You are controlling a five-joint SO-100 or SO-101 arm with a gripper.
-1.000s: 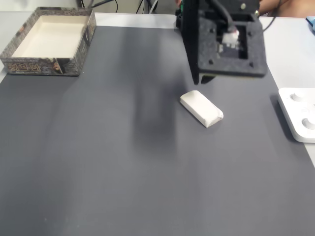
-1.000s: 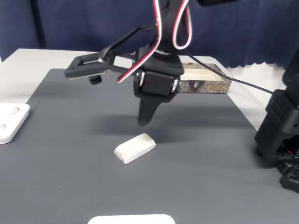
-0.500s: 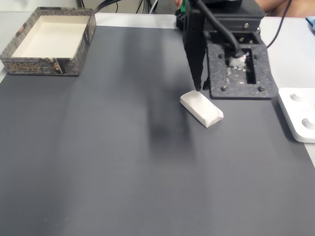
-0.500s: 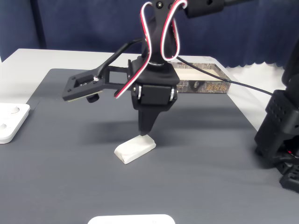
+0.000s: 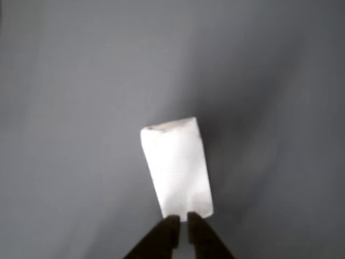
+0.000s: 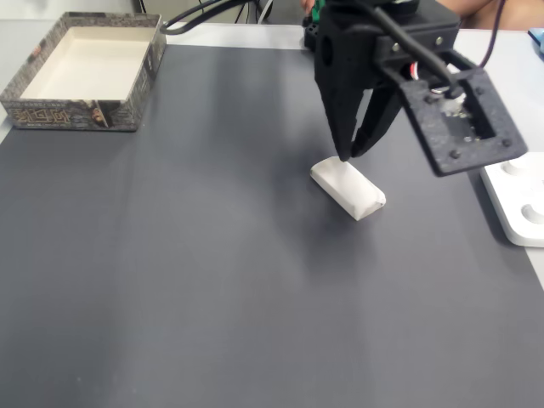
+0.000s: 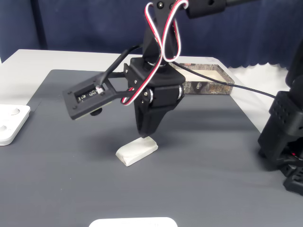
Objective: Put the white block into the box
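— Lying flat on the grey mat (image 6: pixel 212 280), the white block (image 6: pixel 348 188) is logged right of centre in a fixed view, nearer the mat's far edge than its near one. How is the claw entered?

— The gripper (image 6: pixel 343 156) is recorded tips-down over the block's upper-left end in that view. In the other view the gripper (image 5: pixel 180 220) is seen with its two dark fingertips (image 5: pixel 169 222) drawn almost together, a thin slit left between them, at the block's (image 5: pixel 177 167) near end. Nothing is gripped between them. Whether the tips touch the block cannot be told.

— And from the side?

— The gripper (image 7: pixel 140 135) is shown just above the far end of the block (image 7: pixel 137 150), with a black camera plate (image 7: pixel 90 97) carried out to the left in that view.

— Where is the box listed?

— The box (image 6: pixel 85 70) is placed at the mat's far left corner in a fixed view, open-topped, pale inside, well apart from the block. In the side view, the box (image 7: pixel 208 80) is partly hidden behind the arm.

— Other items?

— A flat white device (image 6: pixel 518 197) is noted at the mat's right edge in a fixed view.
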